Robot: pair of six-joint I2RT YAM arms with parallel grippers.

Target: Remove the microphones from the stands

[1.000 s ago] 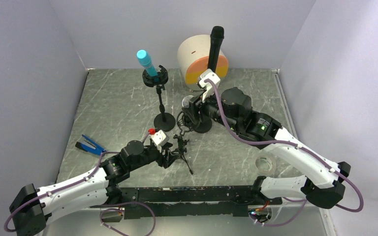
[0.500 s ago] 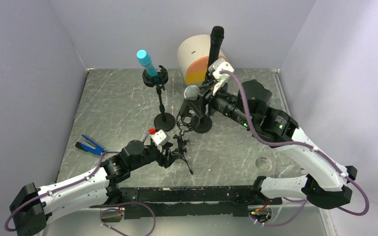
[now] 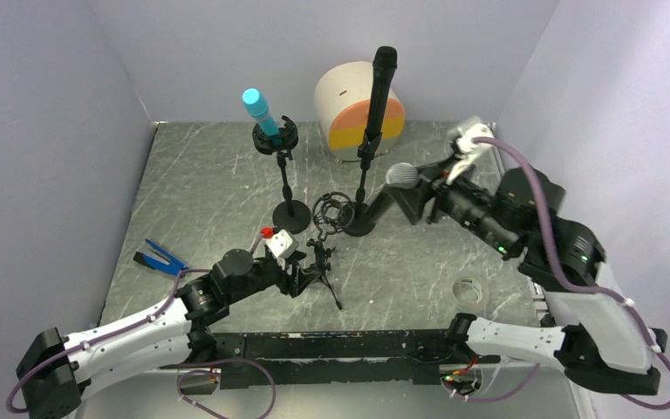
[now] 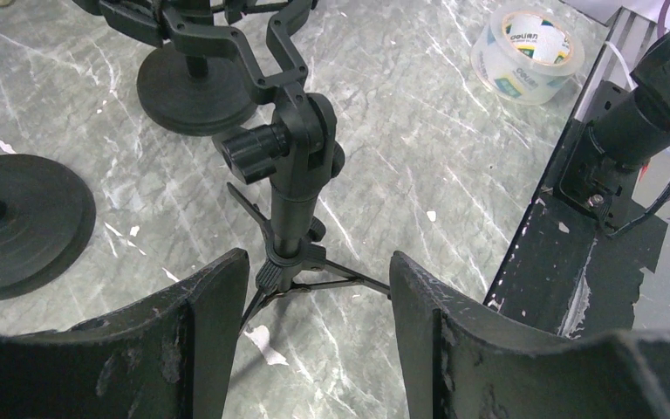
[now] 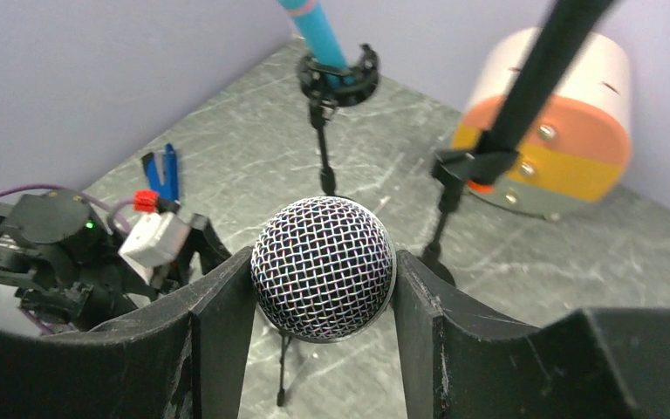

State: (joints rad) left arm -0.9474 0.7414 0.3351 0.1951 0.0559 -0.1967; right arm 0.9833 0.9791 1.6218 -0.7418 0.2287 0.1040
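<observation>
Microphone (image 3: 402,175) gripped in the right gripper (image 5: 321,262), 2 dark fingers pressed against opposite sides of its rounded silver mesh head. Hung above the table (image 3: 201,192), right of centre, well apart from the ring mount (image 3: 331,212) of the small tripod stand (image 4: 295,209).

Left gripper (image 4: 314,262) spread wide and grasping nothing, its 2 scuffed black fingers straddling the foot of the tripod stand with a gap on either side. Showed a thin black post, a knobbed swivel joint above, slim legs splayed flat on the stone below.

Behind, 2 other stands, each on a heavy round disc base. Carried a cyan microphone (image 3: 259,109), tilted, on the left one (image 3: 290,214), and a long matte black microphone (image 3: 380,83), upright, on the right one (image 3: 358,223). Stood close between the held microphone and the ring mount, that second base and pole. Against the back wall, a squat white cylinder (image 3: 358,109) with an orange and yellow face.

Roll of clear tape (image 3: 470,290) lying flat near the right arm's base. Blue-handled tool (image 3: 161,257) near the table's left edge. Surface grey and marbled, veined with white, chipped in places; plain pale lilac walls on 3 sides.
</observation>
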